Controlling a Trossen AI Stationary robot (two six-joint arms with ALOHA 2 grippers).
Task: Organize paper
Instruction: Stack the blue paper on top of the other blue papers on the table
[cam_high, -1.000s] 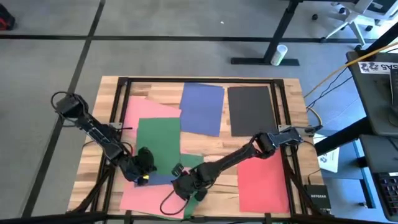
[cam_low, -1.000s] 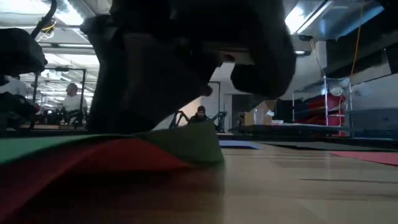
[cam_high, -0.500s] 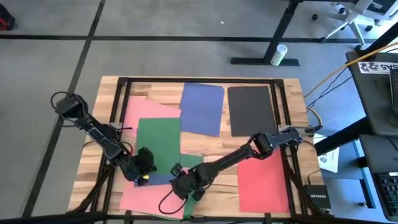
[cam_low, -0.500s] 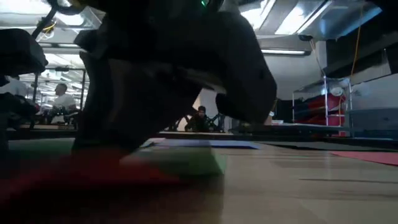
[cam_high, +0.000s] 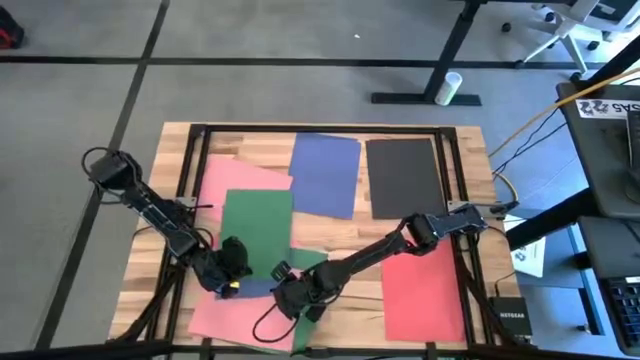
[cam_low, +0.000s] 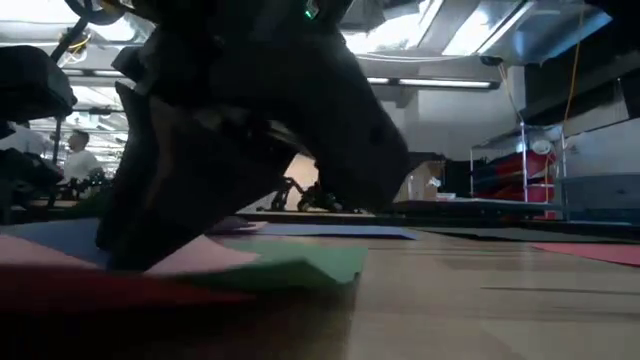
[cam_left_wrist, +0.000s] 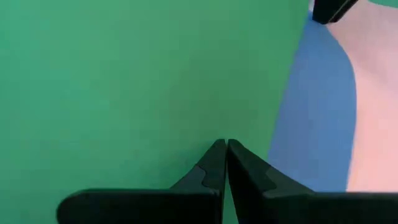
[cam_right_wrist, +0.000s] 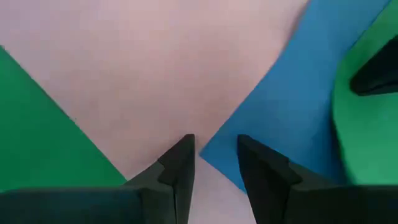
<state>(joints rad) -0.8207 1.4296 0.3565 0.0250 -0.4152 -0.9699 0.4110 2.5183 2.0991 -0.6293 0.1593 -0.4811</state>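
Arms both reach low over counter (cam_high: 470, 150) front, meeting near middle. Left gripper (cam_left_wrist: 224, 152) pressed down on green sheet (cam_high: 256, 225), fingers closed together. Right gripper (cam_right_wrist: 214, 152) angled down at corner of blue sheet (cam_right_wrist: 292, 106) lying over pink sheet (cam_right_wrist: 161, 68), fingers narrowly parted, nothing between them. Dark blue sheet (cam_high: 325, 172), black sheet (cam_high: 402, 176) and red sheet (cam_high: 424, 292) lie flat apart from pile.

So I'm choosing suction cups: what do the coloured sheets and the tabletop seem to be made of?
Green sheet and red sheet: thin, matte, glare-free, probably construction paper; a green corner lifts off the table, so it bends easily. Tabletop: pale wood planks with visible grain and seams, finish unclear.
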